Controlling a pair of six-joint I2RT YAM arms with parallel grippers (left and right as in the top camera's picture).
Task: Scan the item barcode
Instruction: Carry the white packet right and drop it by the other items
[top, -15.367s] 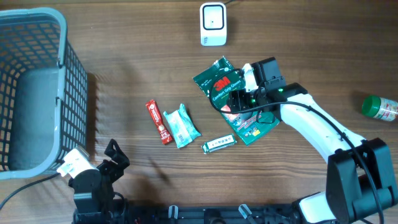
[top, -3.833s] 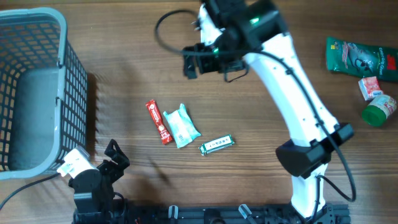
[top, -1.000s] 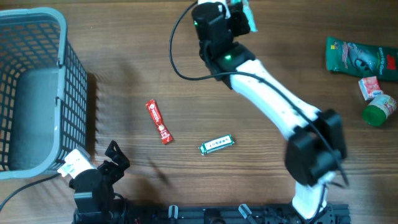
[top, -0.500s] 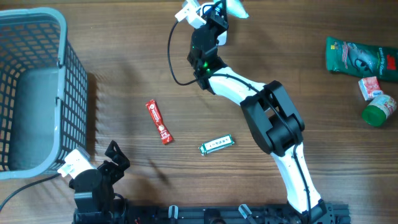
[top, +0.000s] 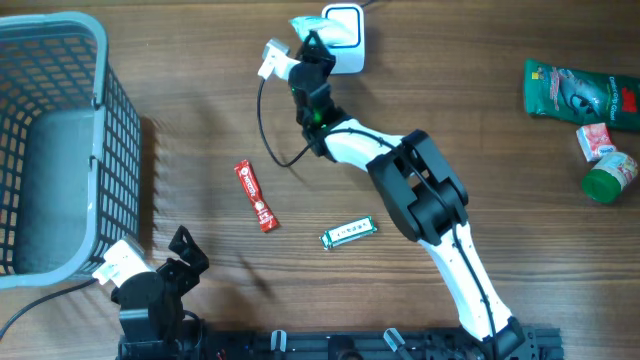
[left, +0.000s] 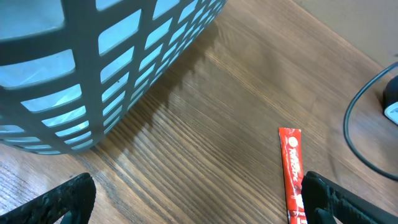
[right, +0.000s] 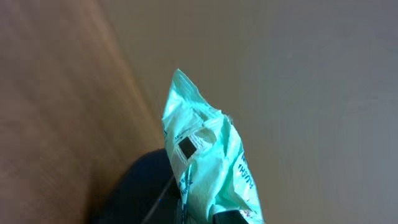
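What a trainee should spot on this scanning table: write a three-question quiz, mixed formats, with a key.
1. True or false: the right claw is shut on the mint-green packet.
2. Which lies nearest the basket? A red stick packet; B green bottle; C white scanner.
3. Fill in: the left claw is ____.
Key: 1 true; 2 A; 3 open.
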